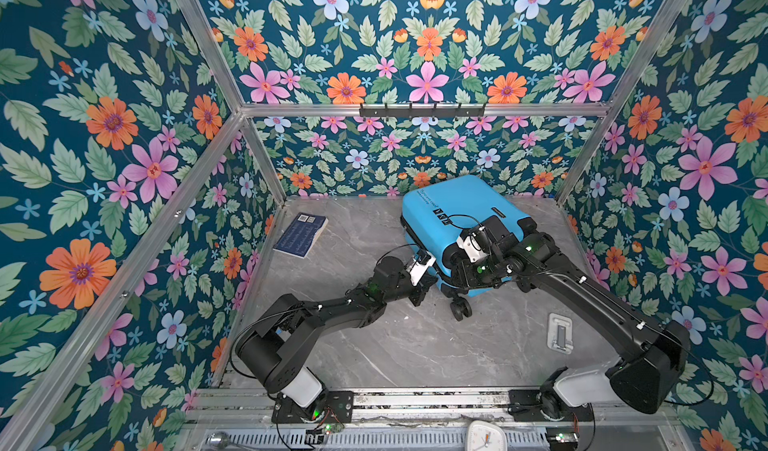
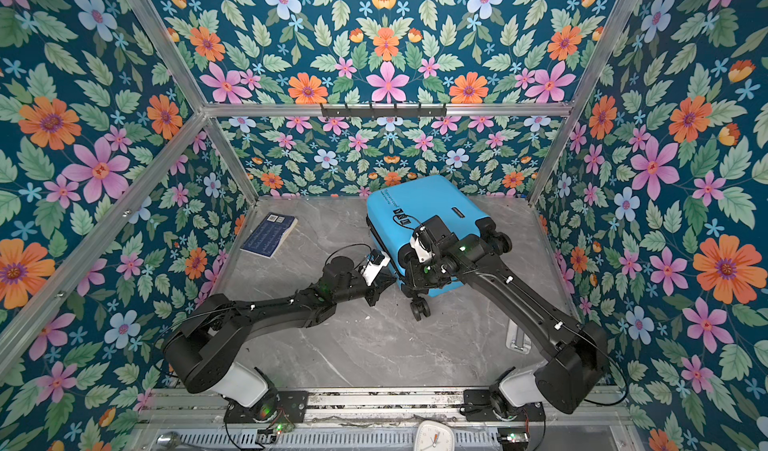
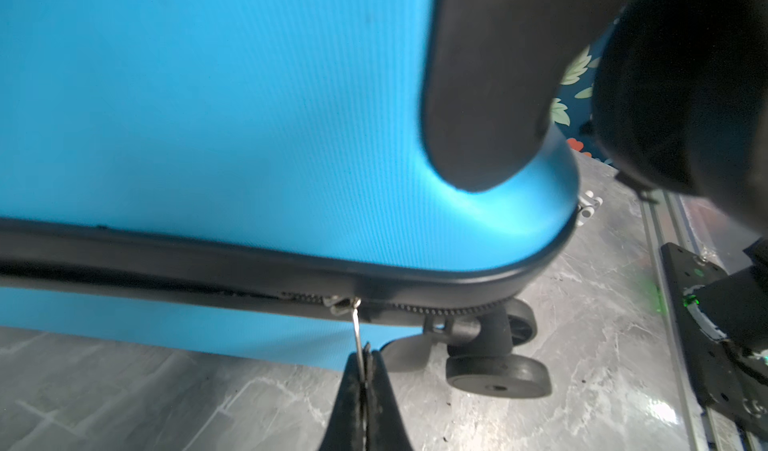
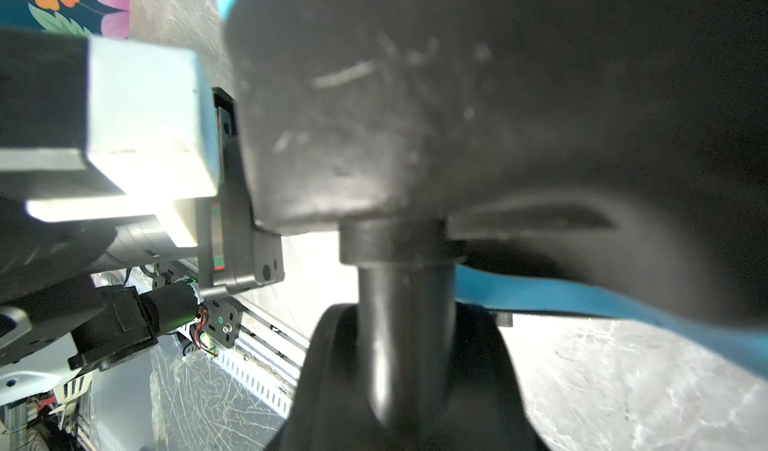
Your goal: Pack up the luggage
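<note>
The bright-blue luggage (image 1: 457,207) (image 2: 428,203) lies flat at the back right of the marble table, its lid down. My left gripper (image 3: 365,355) (image 1: 428,282) is shut on the thin metal zipper pull (image 3: 356,324) at the black seam near a wheeled corner. On one side of the slider the zipper teeth are closed. On the other side a dark gap shows. My right gripper (image 4: 405,336) (image 1: 461,270) is shut around the black stem of a spinner wheel at the luggage's near end. Another wheel (image 1: 462,311) (image 3: 498,376) sticks out toward the front.
A dark-blue book (image 1: 301,235) (image 2: 269,235) lies at the back left. A small grey plastic piece (image 1: 559,332) sits under the right arm. At the front edge there are the metal rail (image 1: 415,401) and a white clock (image 1: 485,436). Patterned walls close in three sides.
</note>
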